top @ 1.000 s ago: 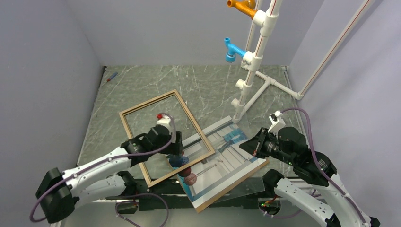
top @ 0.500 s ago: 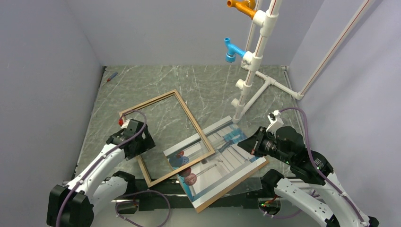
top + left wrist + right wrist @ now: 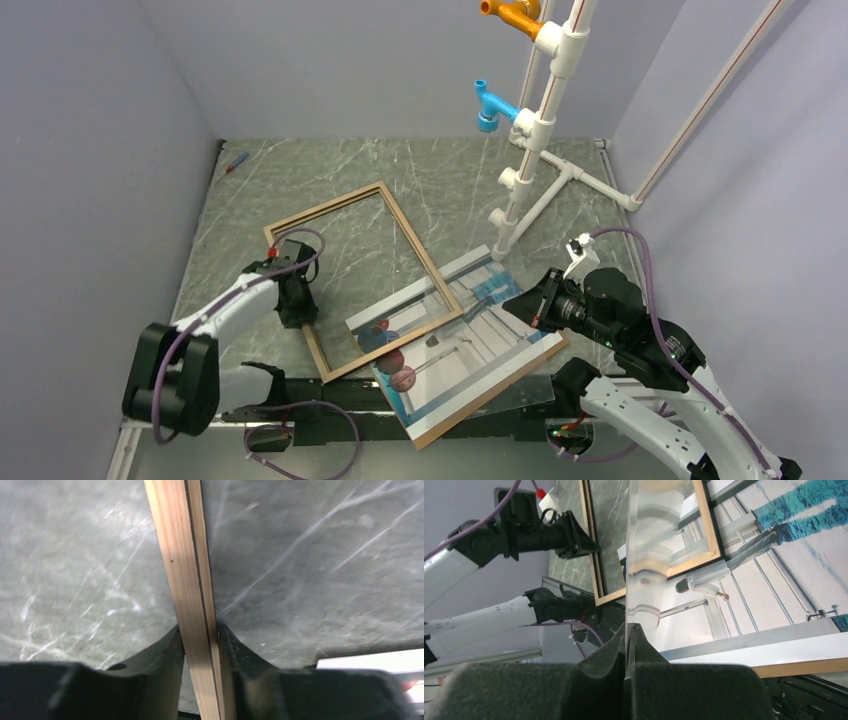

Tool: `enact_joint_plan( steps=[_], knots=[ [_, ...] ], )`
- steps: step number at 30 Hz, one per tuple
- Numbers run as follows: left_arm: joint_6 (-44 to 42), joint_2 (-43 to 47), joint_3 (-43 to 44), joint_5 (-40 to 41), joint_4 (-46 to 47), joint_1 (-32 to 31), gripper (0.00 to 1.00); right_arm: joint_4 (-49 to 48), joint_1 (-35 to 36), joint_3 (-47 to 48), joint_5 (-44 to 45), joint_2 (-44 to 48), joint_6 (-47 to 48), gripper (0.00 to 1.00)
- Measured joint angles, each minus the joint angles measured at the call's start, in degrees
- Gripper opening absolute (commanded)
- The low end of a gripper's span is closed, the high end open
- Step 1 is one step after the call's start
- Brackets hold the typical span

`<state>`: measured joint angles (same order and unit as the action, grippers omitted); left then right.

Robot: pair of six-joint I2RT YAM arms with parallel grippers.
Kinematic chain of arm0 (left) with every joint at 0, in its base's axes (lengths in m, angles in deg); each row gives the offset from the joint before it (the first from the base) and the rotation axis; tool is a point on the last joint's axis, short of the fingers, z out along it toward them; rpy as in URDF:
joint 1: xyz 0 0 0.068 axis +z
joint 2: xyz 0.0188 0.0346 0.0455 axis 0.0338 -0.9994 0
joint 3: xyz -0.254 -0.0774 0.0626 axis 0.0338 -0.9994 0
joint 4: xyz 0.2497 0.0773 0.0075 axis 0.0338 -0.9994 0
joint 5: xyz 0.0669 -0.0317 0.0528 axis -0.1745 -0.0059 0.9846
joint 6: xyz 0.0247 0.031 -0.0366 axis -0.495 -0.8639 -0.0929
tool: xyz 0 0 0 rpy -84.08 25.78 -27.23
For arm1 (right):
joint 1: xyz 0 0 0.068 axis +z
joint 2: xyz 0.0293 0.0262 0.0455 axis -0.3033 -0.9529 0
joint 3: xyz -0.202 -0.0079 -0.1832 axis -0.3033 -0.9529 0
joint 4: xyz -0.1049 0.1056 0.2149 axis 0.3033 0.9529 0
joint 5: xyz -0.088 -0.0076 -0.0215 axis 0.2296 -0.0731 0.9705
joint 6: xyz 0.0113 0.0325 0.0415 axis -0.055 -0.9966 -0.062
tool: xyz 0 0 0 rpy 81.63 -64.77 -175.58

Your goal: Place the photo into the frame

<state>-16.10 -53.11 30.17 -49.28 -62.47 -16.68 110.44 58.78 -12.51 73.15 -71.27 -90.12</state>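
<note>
The frame (image 3: 410, 235), light wood, lies at an angle on the grey marbled table, its near right corner over the photo (image 3: 480, 345). My left gripper (image 3: 298, 305) is closing on the frame's left rail (image 3: 187, 580), one finger (image 3: 167, 652) on each side. The photo (image 3: 774, 580) lies face up on a brown backing board (image 3: 495, 392). My right gripper (image 3: 522, 305) is shut on the edge of a clear sheet (image 3: 630, 555), which hangs tilted above the photo. The right wrist view shows the frame (image 3: 705, 525) and the left gripper (image 3: 589, 542) beyond the sheet.
A white pipe stand (image 3: 530, 140) with blue (image 3: 490, 105) and orange (image 3: 515, 15) fittings rises at the back right. A small blue and red tool (image 3: 236, 162) lies at the back left. Grey walls close in both sides.
My left gripper moved from above the frame's middle to its left rail and is closing on it. The frame shifted slightly right and away. The right arm stayed put.
</note>
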Motion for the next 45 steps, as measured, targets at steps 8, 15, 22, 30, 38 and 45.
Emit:
enact_joint_plan(
  steps=[8,15,22,30,38,45],
  knots=[
    [-8.24,-13.55,9.6,-2.23,5.79,0.15,0.0,-0.52,-0.02,0.0,0.02,-0.76,0.07,0.0],
    [-13.14,-15.19,10.73,-2.8,9.38,-1.46,0.0,-2.27,-0.07,0.04,-0.09,-3.19,0.26,0.0],
    [-16.02,-15.06,10.71,-4.22,11.06,-6.29,0.0,-6.82,-0.07,0.07,-2.58,-6.49,0.02,0.0],
    [-15.72,-11.61,8.94,-5.75,11.19,-8.0,0.02,-12.37,-0.09,0.09,-5.18,-8.09,-0.85,0.0],
    [-13.22,-9.53,7.43,-6.47,9.86,-9.29,0.74,-14.93,-0.11,0.09,-6.03,-9.44,-1.09,0.0],
    [-10.88,-5.4,8.35,-7.28,1.77,-10.4,0.99,-16.11,-0.11,-0.39,-7.1,-11.08,-1.51,0.0]
  ],
)
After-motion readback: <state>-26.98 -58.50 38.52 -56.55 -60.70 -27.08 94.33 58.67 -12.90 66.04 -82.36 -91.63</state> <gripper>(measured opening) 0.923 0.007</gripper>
